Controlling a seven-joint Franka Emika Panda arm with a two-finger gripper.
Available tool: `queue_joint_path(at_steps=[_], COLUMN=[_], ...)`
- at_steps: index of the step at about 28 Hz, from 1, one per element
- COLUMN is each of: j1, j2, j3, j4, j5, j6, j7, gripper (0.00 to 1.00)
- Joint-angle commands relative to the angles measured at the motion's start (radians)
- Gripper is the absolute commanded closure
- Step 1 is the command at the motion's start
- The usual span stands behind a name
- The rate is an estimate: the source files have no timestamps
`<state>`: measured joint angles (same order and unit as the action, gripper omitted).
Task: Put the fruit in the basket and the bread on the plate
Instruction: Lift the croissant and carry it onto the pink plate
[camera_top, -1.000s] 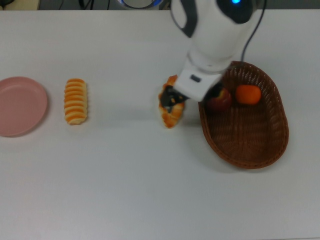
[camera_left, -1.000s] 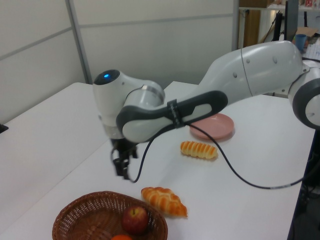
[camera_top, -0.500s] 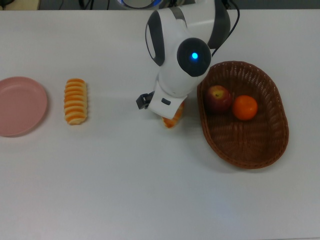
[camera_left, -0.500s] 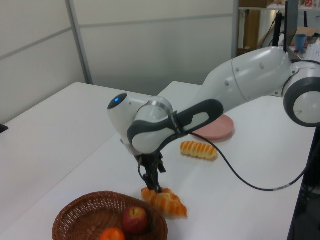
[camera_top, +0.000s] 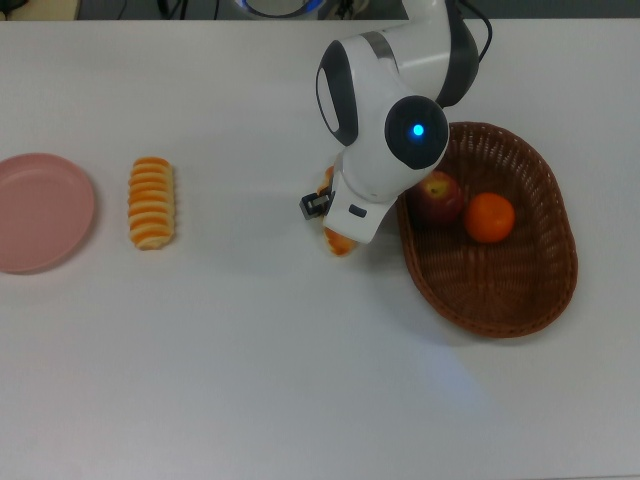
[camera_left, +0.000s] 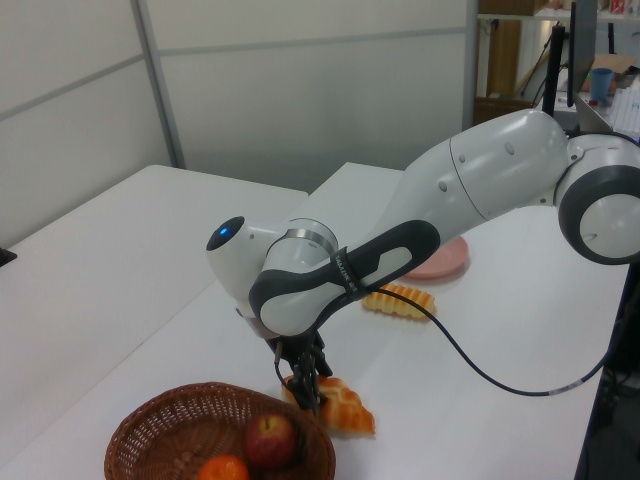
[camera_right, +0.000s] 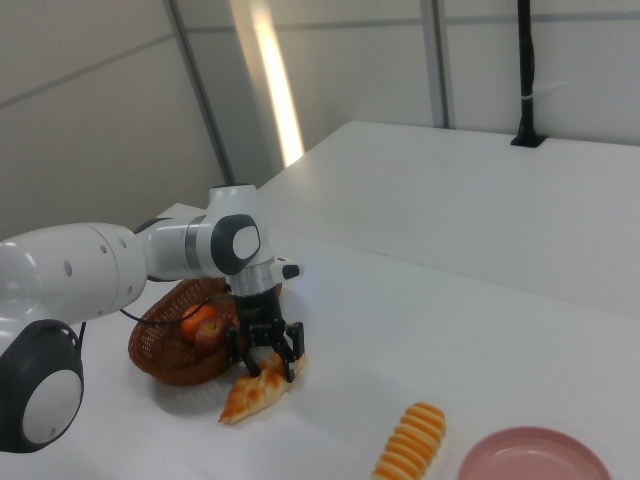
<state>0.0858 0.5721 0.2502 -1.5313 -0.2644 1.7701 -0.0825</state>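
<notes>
We start with the table (camera_top: 250, 380), a smooth white matte surface that offers little friction; a pastry nudged sideways could skid on it instead of seating between the fingers. The wicker basket (camera_top: 520, 290), an oval of coarse brown weave with a raised rim, stands just beside our pincer (camera_right: 264, 357), on the top view's right. It holds the dark red apple (camera_top: 437, 195) and the glossy orange (camera_top: 489, 217), so we judge the fruit half of the task complete. A lift that swings toward the basket could clip its rim and shift it.

The pink plate (camera_top: 40, 212), round, shallow and smooth, lies well apart from the pincer at the top view's left edge. The ribbed loaf (camera_top: 151, 202), striped pale and golden, lies between pincer and plate, close to the plate.

The braided croissant (camera_right: 252, 391) lies directly under the pincer. In the right view the fingers straddle one end of it with a gap showing, so we read them as spread and not yet closed on anything. Gripping that tapered end risks the long pastry pivoting or slipping out during the carry.
</notes>
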Motion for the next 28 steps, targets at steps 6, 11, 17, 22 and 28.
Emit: queue_joint_path(at_steps=[6,11,17,22,28], j1=[-0.005,-0.021,-0.035,-0.089,-0.21], j2=[-0.008,-0.009,-0.014,-0.044,-0.1], j3=[-0.009,-0.009,-0.011,-0.009,-0.005], j4=[-0.004,-0.003,0.019,0.046,0.066], j5=[0.008,0.008,0.011,0.019,0.045], j6=[0.0,0.002,0.0,0.0,0.002], j7=[-0.017,-0.022,-0.026,-0.032,-0.06], gripper=[1.0,1.0,1.0,1.0,1.0])
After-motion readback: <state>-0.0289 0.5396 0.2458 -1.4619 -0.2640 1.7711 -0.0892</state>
